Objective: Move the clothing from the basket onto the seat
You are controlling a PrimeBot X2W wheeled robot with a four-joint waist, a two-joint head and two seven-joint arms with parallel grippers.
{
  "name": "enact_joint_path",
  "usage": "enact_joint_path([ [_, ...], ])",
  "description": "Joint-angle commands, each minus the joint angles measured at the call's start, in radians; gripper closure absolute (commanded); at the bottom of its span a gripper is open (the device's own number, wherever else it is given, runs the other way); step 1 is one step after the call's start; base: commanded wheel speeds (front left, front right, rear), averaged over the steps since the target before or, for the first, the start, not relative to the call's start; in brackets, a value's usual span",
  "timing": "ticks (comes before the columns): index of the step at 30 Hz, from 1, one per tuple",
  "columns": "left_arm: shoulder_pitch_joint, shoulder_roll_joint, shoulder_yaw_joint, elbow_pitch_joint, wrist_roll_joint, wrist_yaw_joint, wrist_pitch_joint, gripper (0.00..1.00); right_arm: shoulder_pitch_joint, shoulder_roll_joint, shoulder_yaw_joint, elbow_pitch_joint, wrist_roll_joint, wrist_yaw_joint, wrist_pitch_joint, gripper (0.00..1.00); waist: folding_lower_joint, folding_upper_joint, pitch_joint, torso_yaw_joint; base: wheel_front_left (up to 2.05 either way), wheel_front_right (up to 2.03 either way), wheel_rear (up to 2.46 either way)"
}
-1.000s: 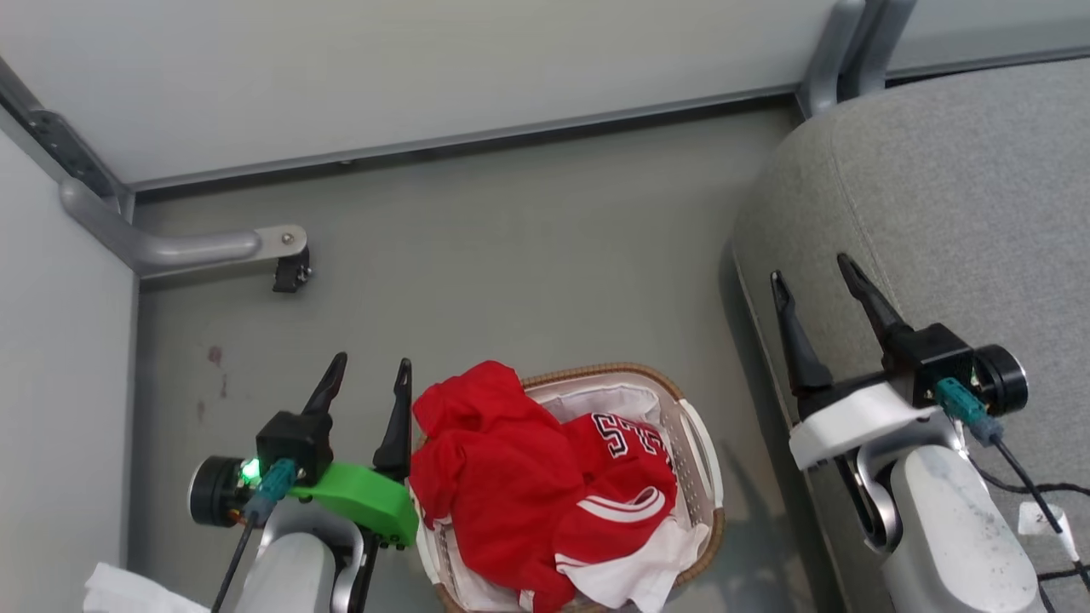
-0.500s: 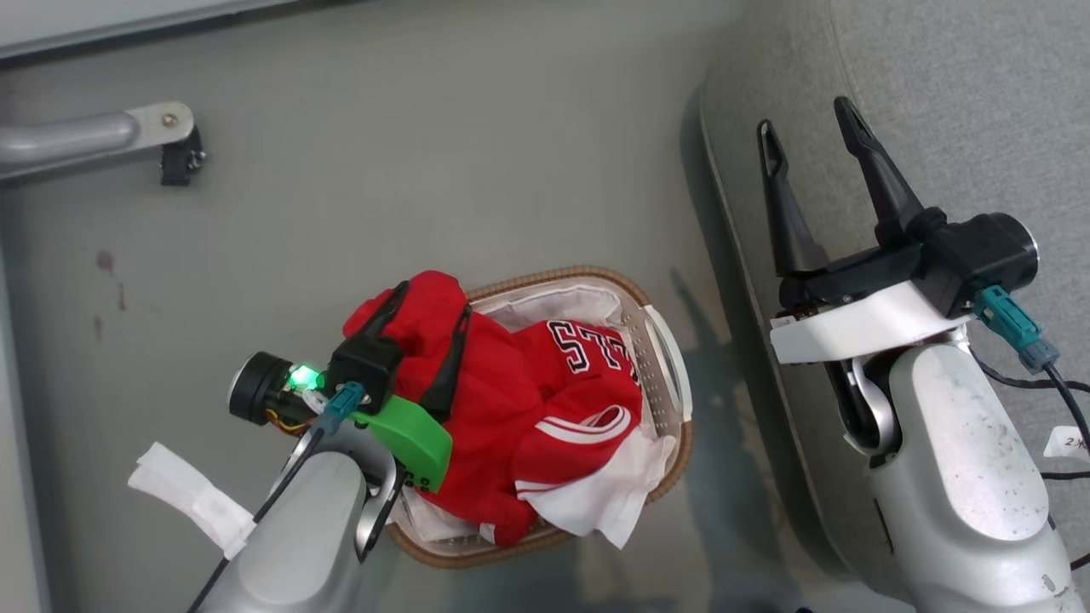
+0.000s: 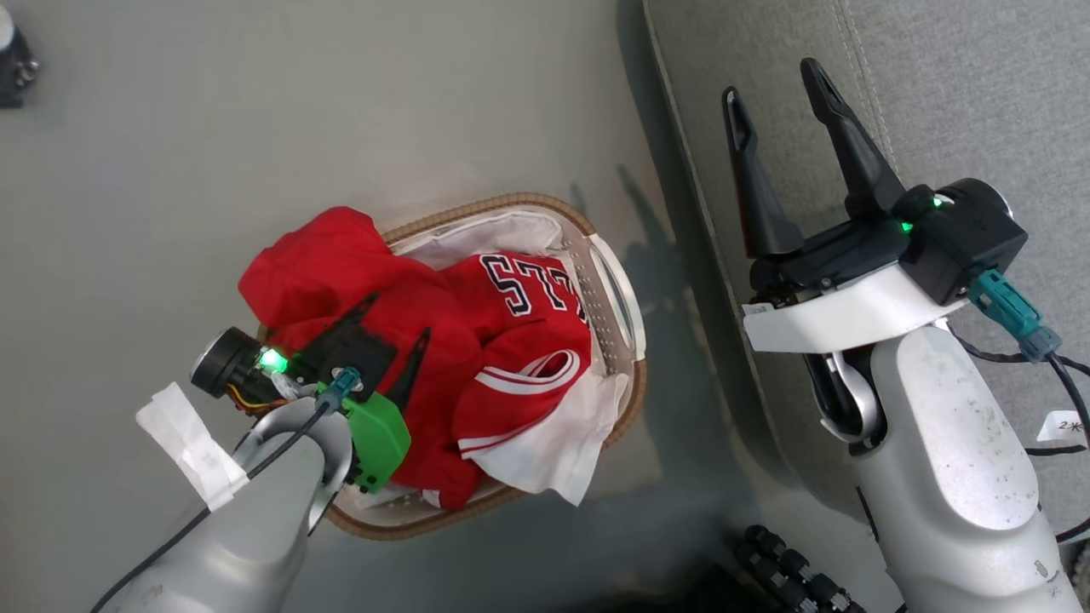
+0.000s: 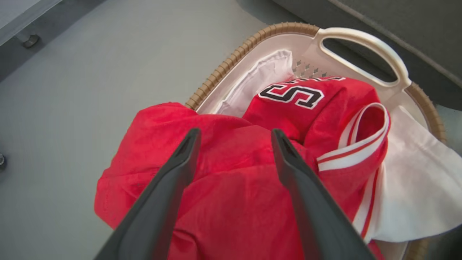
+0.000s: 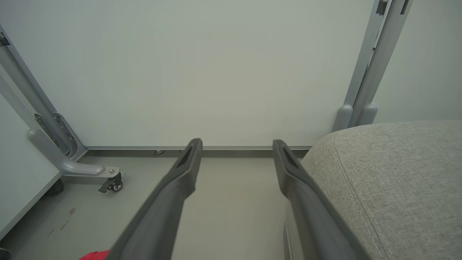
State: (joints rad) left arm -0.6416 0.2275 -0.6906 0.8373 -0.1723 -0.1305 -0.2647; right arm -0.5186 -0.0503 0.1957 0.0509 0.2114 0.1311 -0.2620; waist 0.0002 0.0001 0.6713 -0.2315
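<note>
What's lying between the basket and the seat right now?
Nothing: in the head view a bare strip of grey floor, crossed by shadows, separates the basket from the seat.

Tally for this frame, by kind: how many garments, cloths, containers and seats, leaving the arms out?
Red garments: 2 (T-shirt, jersey)
White cloth lining: 1
Basket: 1
Seat: 1
Total: 5

The grey floor (image 3: pixel 383 102) carries the white basket (image 3: pixel 599 294), just beside the grey seat (image 3: pixel 937 85).
</note>
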Motion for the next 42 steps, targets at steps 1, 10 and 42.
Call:
enact_joint_path([
  [1, -0.026, 0.014, -0.021, 0.038, 0.011, 0.0, 0.0, 0.0, -0.011, -0.001, 0.004, -0.005, 0.01, -0.001, -0.004, 0.0, -0.0002, -0.0001, 0.064, -0.056, 0.0, 0.0, 0.0],
  [10, -0.149, 0.011, -0.195, 0.277, 0.04, 0.0, 0.022, 0.0, -0.003, -0.002, 0.024, -0.009, 0.031, -0.001, -0.004, 0.0, -0.0002, -0.0001, 0.101, -0.081, 0.0, 0.0, 0.0],
  [42, -0.298, -0.02, -0.448, 0.437, -0.085, 0.016, 0.146, 0.0, -0.02, -0.002, 0.042, -0.022, 0.06, -0.001, -0.004, 0.0, -0.0002, -0.0001, 0.196, -0.113, 0.0, 0.0, 0.0],
])
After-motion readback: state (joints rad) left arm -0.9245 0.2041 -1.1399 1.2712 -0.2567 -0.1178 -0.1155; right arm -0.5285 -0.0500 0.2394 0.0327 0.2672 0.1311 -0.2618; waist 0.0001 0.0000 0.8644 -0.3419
